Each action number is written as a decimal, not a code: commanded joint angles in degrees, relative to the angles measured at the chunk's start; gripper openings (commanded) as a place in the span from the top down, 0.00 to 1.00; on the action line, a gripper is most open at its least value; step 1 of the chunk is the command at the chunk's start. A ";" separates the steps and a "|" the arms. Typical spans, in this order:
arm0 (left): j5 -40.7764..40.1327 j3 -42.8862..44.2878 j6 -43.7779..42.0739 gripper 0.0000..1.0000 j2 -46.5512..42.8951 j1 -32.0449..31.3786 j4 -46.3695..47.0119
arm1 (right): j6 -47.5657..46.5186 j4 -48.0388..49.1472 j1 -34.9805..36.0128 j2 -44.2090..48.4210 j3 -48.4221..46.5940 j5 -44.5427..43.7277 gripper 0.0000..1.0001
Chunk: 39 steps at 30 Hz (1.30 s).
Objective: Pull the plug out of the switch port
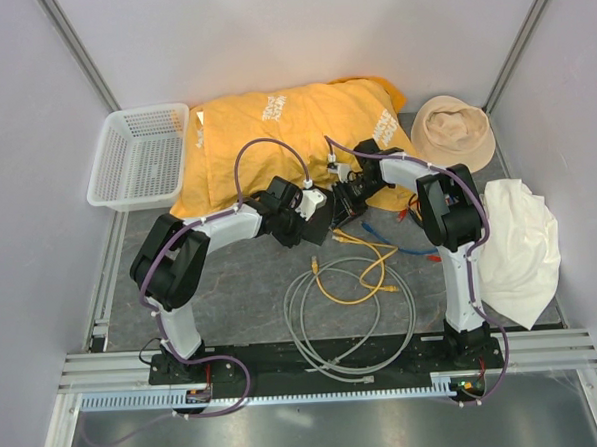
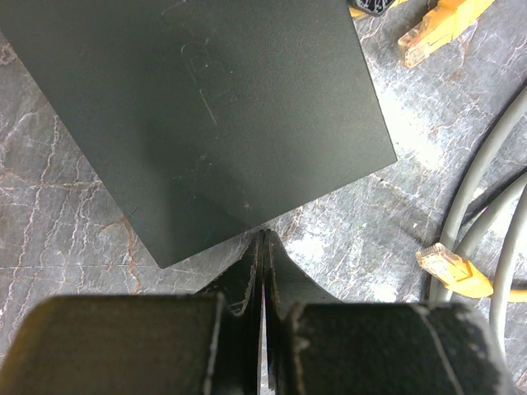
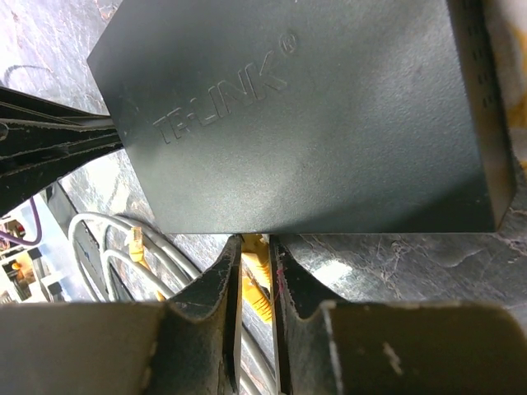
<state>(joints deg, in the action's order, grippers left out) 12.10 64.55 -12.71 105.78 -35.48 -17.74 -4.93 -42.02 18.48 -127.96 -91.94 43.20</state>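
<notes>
A black TP-LINK switch (image 1: 326, 224) lies on the table between both grippers; it fills the left wrist view (image 2: 206, 115) and the right wrist view (image 3: 305, 123). My right gripper (image 3: 255, 244) is shut on a yellow plug (image 3: 258, 278) that sits at the switch's near edge, where the port face is hidden from view. My left gripper (image 2: 262, 237) is shut, its tips against the switch's adjacent edge, with nothing seen between them. In the top view the left gripper (image 1: 314, 209) and the right gripper (image 1: 347, 201) meet over the switch.
A grey cable coil (image 1: 350, 323), a yellow cable (image 1: 357, 276) with loose plugs (image 2: 449, 269) and a blue cable (image 1: 396, 241) lie in front. An orange cloth (image 1: 294, 134), a white basket (image 1: 140, 157), a beige hat (image 1: 454, 130) and a white cloth (image 1: 520, 247) surround them.
</notes>
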 commanded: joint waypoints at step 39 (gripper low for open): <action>-1.29 0.13 -0.12 0.98 0.13 -0.73 0.16 | -15.36 -6.14 -2.31 13.97 11.43 -11.56 0.26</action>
<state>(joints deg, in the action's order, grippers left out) 11.79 64.62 -12.73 105.82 -35.77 -17.63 -16.97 -47.03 15.51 -116.27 -82.87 28.38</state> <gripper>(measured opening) 0.021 0.686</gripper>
